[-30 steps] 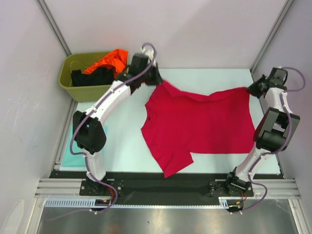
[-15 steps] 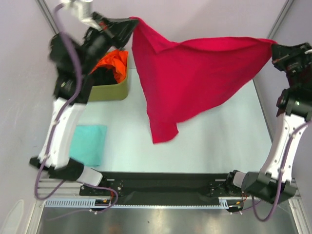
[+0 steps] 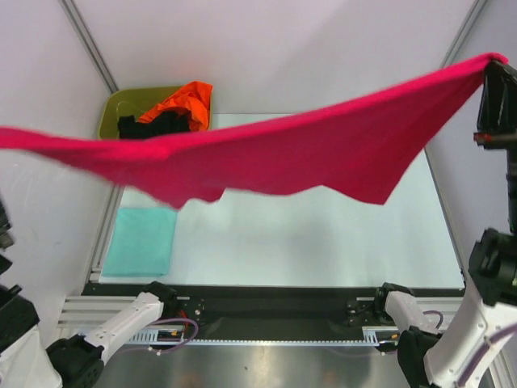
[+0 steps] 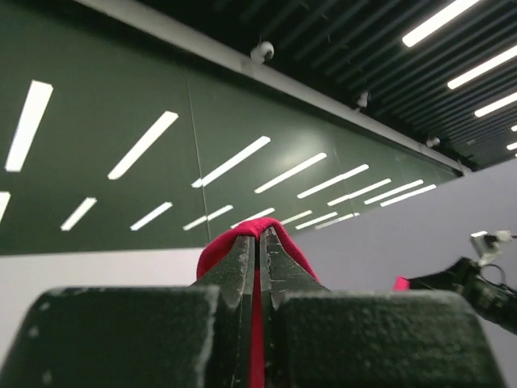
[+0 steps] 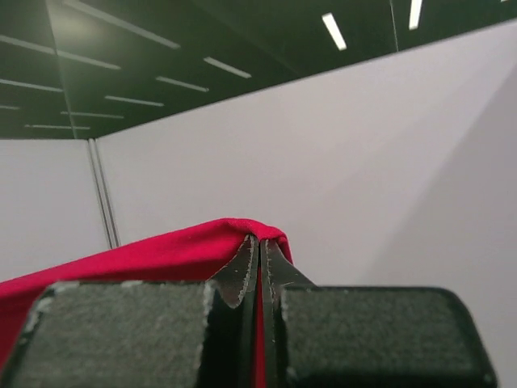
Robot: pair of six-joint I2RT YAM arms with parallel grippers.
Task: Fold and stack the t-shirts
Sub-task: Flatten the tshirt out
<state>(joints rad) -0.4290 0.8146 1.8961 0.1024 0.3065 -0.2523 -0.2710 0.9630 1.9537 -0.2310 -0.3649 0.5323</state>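
Left gripper (image 4: 260, 234) and right gripper (image 5: 260, 245), we see, each clamped tight on the crimson t-shirt (image 3: 266, 153), stretched above the table (image 3: 323, 242)

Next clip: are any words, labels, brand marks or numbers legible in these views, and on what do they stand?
None can be read in any view.
The crimson t-shirt, the folded teal t-shirt, the orange shirt, the black shirt and the olive tub show no print, tag or logo.
Any marking on the rail at the near edge is too small to tell.
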